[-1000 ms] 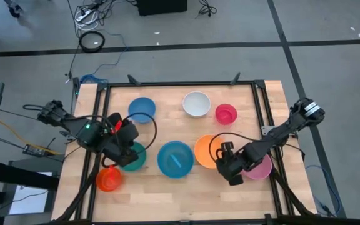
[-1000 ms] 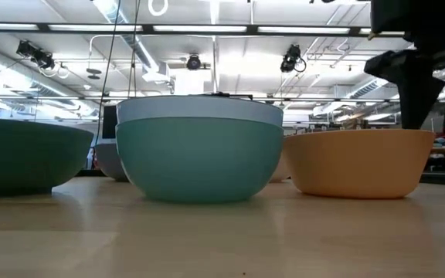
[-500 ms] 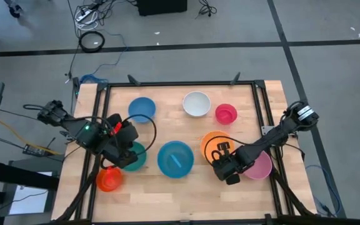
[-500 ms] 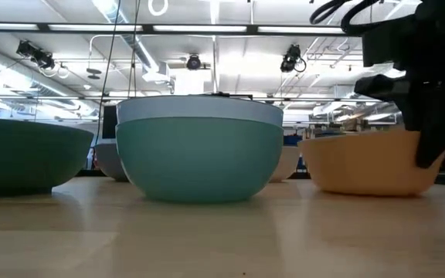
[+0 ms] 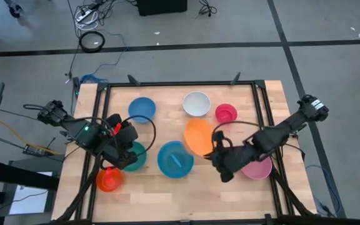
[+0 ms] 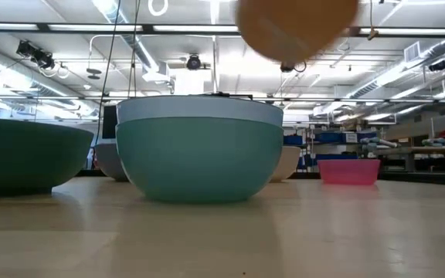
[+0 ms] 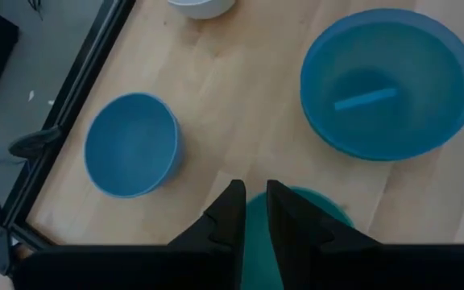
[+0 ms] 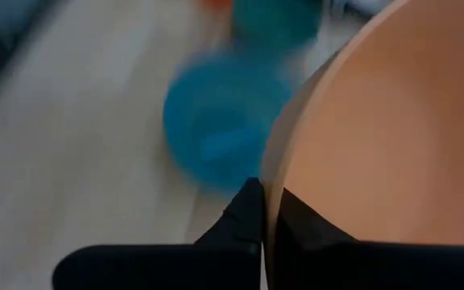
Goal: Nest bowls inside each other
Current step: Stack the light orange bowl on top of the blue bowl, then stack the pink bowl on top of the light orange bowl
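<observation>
the big orange bowl (image 5: pixel 199 137) is hanging tilted in the air above the surface (image 5: pixel 149 187), between the large blue bowl (image 5: pixel 175 159) and the small red-pink bowl (image 5: pixel 225 114). in the low view it's floating up near the ceiling lights, well off the wood. the right gripper (image 5: pixel 216 150) is pinching its rim with the fingers (image 8: pixel 252 211) clamped shut on it. the pink bowl (image 5: pixel 257 167) is sitting just beside that arm. the white bowl (image 5: pixel 196 104) and the smaller blue bowl (image 5: pixel 141 109) are sitting along the far side. the left gripper (image 7: pixel 250 211) is hovering over the teal bowl (image 5: pixel 135 157), fingers only slightly apart, holding nothing that i can see. the other orange bowl (image 5: pixel 109 179) is sitting near the front corner.
</observation>
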